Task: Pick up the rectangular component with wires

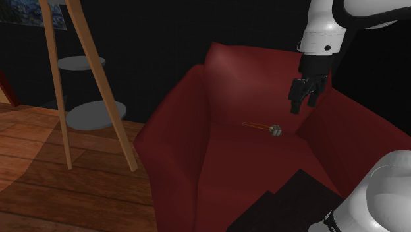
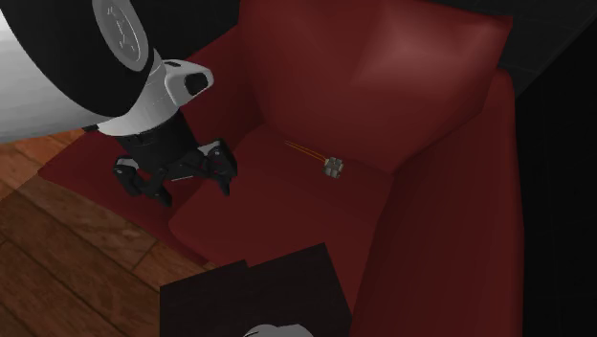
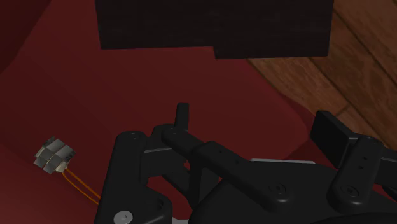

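Gripper (image 1: pixel 303 99) hangs above the seat of the red armchair (image 1: pixel 181 138), fingers (image 3: pixel 182 116) spread apart, clasping nothing. The small grey rectangular component (image 1: pixel 277 130) lies on the seat near the backrest, apart from the gripper and at its 7 o'clock in the shoulder view. Its orange wires (image 1: pixel 255 125) trail along the cushion toward 9 o'clock. Wooden floor (image 1: pixel 59 191) alongside.
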Controlling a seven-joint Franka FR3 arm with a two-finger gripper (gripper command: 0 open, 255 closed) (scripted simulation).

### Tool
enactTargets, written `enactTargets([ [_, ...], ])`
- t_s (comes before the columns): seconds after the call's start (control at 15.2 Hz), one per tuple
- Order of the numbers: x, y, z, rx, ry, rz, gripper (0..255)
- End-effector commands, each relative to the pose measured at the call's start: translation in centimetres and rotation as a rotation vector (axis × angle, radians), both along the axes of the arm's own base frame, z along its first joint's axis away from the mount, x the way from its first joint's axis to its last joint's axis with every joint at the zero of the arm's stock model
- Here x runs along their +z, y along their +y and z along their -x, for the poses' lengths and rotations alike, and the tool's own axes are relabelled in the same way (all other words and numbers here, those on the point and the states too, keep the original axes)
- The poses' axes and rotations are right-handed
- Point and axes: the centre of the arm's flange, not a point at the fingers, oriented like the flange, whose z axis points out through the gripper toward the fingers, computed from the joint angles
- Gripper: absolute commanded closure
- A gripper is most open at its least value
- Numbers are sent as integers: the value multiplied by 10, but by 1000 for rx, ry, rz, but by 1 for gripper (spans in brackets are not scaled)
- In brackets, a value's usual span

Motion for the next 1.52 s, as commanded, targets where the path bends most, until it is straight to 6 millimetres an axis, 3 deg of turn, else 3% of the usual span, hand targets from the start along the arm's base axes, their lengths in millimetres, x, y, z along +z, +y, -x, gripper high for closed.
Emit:
enactTargets([
  [0.0,0,0,0,0,0,0,0],
  [0.73,-91,-106,-26,136,-45,-8,0],
  [1.45,-181,-206,-71,271,-89,-17,0],
])
